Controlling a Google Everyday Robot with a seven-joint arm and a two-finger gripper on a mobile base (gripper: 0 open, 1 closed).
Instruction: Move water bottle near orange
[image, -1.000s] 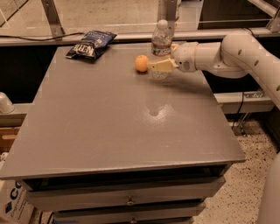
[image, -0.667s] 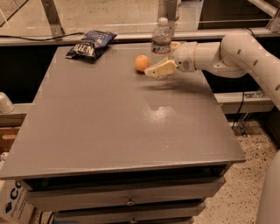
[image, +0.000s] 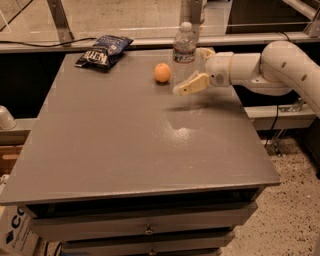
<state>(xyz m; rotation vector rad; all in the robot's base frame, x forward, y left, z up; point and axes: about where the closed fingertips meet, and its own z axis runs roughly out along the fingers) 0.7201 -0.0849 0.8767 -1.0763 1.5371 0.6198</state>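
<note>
Since a moment ago the gripper (image: 190, 71) is moving a little nearer and to the right, above the far right part of the tabletop (image: 125, 165). Its fingers (image: 192, 84) are spreading wide open. The orange (image: 162, 72) is sitting just left of the water bottle (image: 184, 47), which is standing upright near the far edge. The bottle is looking light, thin and slippery, so gripping its ridged middle is probably best.
</note>
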